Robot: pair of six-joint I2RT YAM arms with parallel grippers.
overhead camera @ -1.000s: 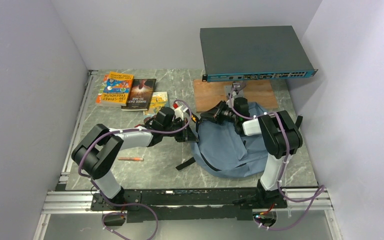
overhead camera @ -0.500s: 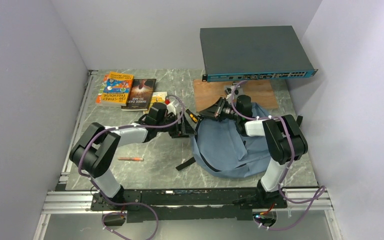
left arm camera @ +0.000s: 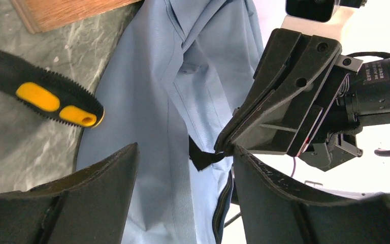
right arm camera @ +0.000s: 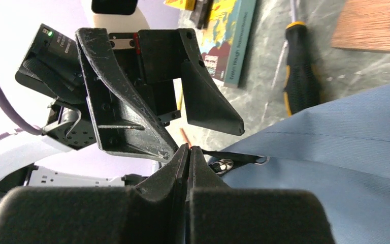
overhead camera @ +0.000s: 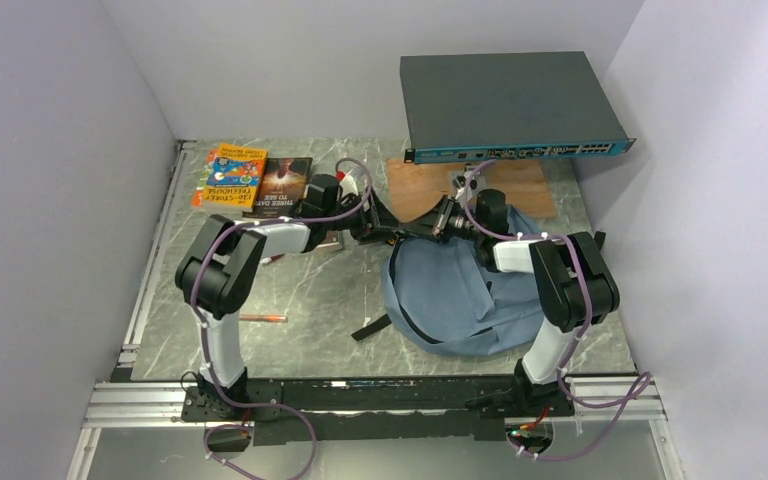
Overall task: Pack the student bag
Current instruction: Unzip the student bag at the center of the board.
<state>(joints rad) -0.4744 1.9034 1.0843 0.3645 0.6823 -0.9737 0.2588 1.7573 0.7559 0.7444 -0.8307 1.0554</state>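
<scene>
The orange book [overhead camera: 228,180] at the far left of the desk reads "130-Storey Treehouse", upside down. Lettering on the dark book [overhead camera: 285,172] beside it reads "Three Days to See".

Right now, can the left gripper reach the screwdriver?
Probably yes: the left gripper is open and empty, and the screwdriver lies uncovered on the table beside it. The right gripper, shut on the bag's tab, is not between them.

At the rim of the soft blue-grey fabric backpack [overhead camera: 460,295], a black pull tab [left arm camera: 201,158] vanishes between the pressed-together tips of the right claw [right arm camera: 188,148]. Left of the backpack, the black-and-yellow screwdriver handle [left arm camera: 40,94] runs off-frame, and the left arm [overhead camera: 280,236] covers part of the dark paperback book [overhead camera: 284,176].
</scene>
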